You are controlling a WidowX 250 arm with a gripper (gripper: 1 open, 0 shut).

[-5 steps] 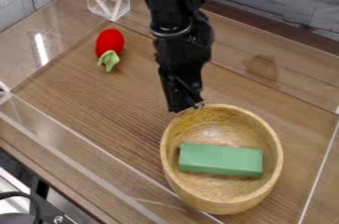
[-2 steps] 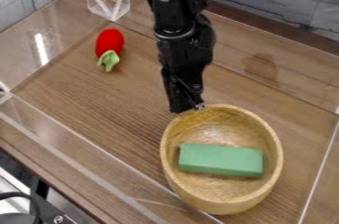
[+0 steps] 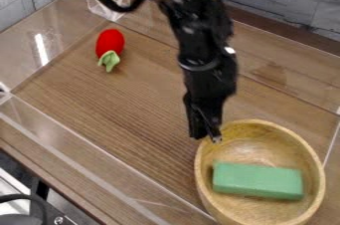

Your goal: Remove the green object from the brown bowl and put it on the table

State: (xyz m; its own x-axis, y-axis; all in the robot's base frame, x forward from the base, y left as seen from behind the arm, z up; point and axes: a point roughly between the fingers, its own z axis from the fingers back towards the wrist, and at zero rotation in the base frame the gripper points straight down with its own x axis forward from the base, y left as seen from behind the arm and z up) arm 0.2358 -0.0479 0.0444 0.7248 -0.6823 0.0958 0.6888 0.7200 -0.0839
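Green and flat, the green object [image 3: 259,180] lies on the floor of the brown bowl [image 3: 313,157], a soap-bar block resting lengthwise across the lower half of the hollow, tilted slightly so its right end sits a touch lower in the view. Nothing rests on top of it and I am not touching it.

The bowl is pale wood with a thick rim and sits at the lower right of the surface [image 3: 93,110], its right side close to the clear acrylic wall there and its lower edge cut off by the frame. My fingers [image 3: 204,131] point straight down just at the bowl's upper-left rim, above and to the left of the block. They are slightly apart, with the rim between them. My arm rises from them as a dark column leaning up and to the left, toward the top of the view.

Beyond the bowl, the wood-grain surface runs bare to the left and toward the back. A red strawberry-like toy [image 3: 110,42] with a small green stem lies well apart from me, near the back left. Behind it, a small clear stand [image 3: 109,5] sits by the far wall. Low clear walls [image 3: 60,134] edge the surface on the near and left sides, catching pale reflections.
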